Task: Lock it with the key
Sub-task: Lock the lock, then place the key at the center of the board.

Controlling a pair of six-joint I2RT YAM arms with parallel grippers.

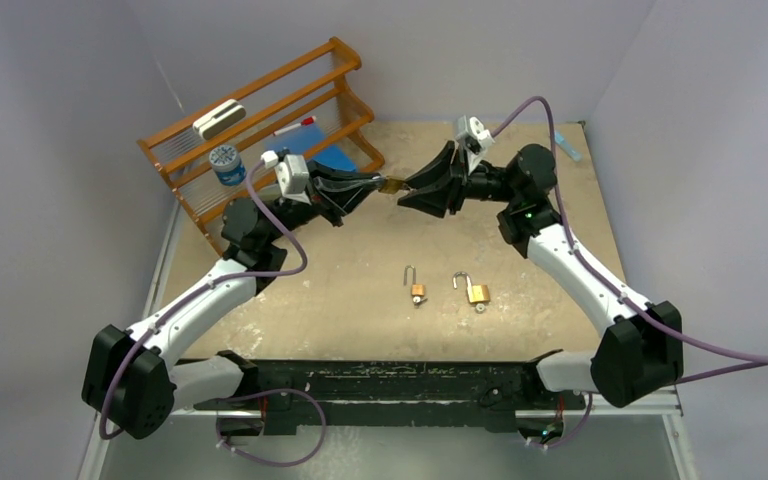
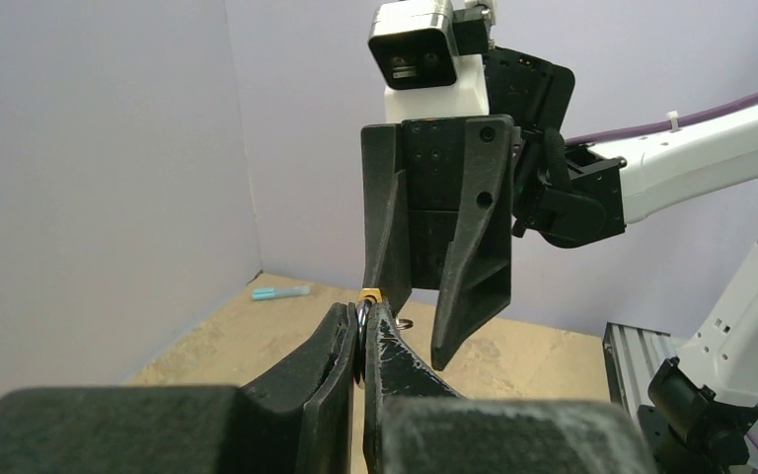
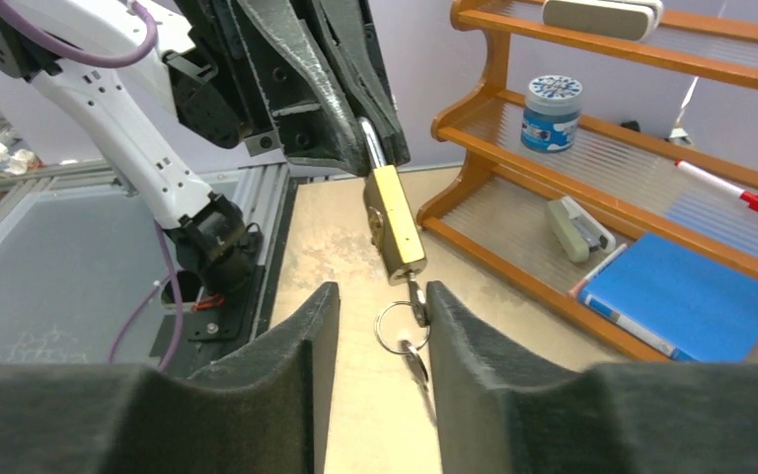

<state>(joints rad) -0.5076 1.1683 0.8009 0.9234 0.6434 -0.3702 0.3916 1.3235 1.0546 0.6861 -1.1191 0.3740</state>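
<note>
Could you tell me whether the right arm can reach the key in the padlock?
Probably yes: the open right gripper flanks the key hanging below the padlock that the left gripper holds; nothing blocks it.

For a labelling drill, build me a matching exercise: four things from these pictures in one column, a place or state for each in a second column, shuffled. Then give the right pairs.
Things
1. brass padlock
2. key
3. white eraser
4. blue book

Places or states
A. lowest shelf of the wooden rack
B. top shelf of that rack
C. held off the table, shackle clamped in the left gripper
D. stuck in the keyhole, between the open fingers of the right gripper

Pairs: 1-C, 2-D, 3-B, 4-A
</note>
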